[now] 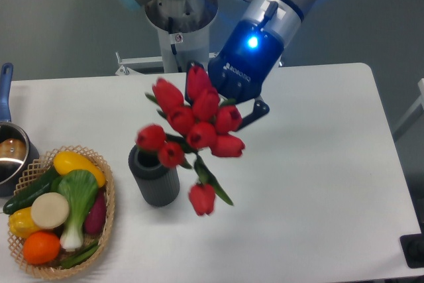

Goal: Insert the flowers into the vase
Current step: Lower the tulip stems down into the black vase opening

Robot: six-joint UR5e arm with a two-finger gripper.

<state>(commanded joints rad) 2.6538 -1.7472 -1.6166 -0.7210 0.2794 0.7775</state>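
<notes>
Camera view from the front, looking down on the white table [318,183]: the flowers [195,124] hang in the air at about the centre of the picture, a spread of red buds with green leaves, one bud drooping lowest at 6 o'clock of the bunch. The gripper [255,112] sits at 2 o'clock of the bunch, mostly hidden behind the blooms and the blue-lit wrist; one dark finger shows at the right edge of the buds. How far the jaws stand apart cannot be told, though since the bunch floats clear of the table it is fair to judge that they grip the stems somewhere behind the heads.

The vase [154,178] stands upright at 8 o'clock of the bunch, its mouth partly covered by two low buds; whether any stem has entered it cannot be seen. At 9 o'clock of the vase lies the wicker basket [106,223] of toy vegetables, and the metal pot [10,154] is at the left edge.

The bunch looks light and floppy: heads splay and sag, so it will swing when tilted. Hold belongs on the gathered stems, not the soft buds, which would crush or slip. The vase seems light and could tip if stems drag its rim
</notes>
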